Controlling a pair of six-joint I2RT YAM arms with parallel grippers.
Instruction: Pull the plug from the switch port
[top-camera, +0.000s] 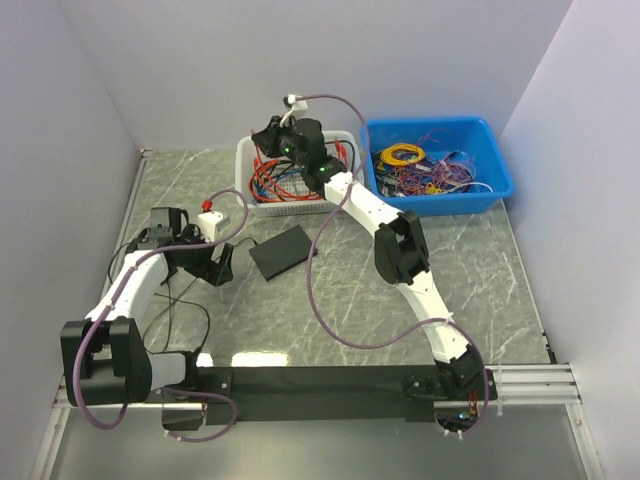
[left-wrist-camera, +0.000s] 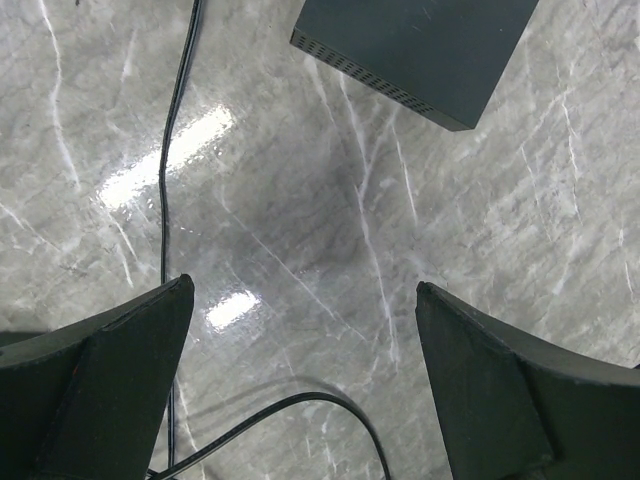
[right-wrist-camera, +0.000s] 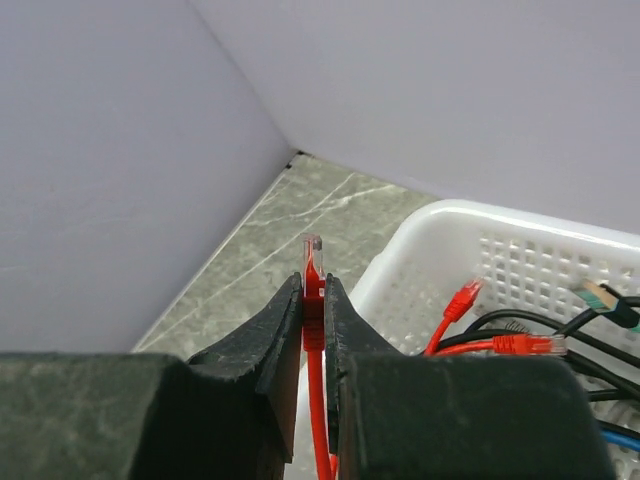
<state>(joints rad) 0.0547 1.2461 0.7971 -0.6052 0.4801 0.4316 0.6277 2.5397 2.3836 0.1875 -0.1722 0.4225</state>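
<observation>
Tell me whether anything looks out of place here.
Only mildly: the flat matte-black switch lies skewed on the grey marble table, and the right end effector pinches a red cable plug in the air by the white mesh basket. Nothing spilled.
</observation>
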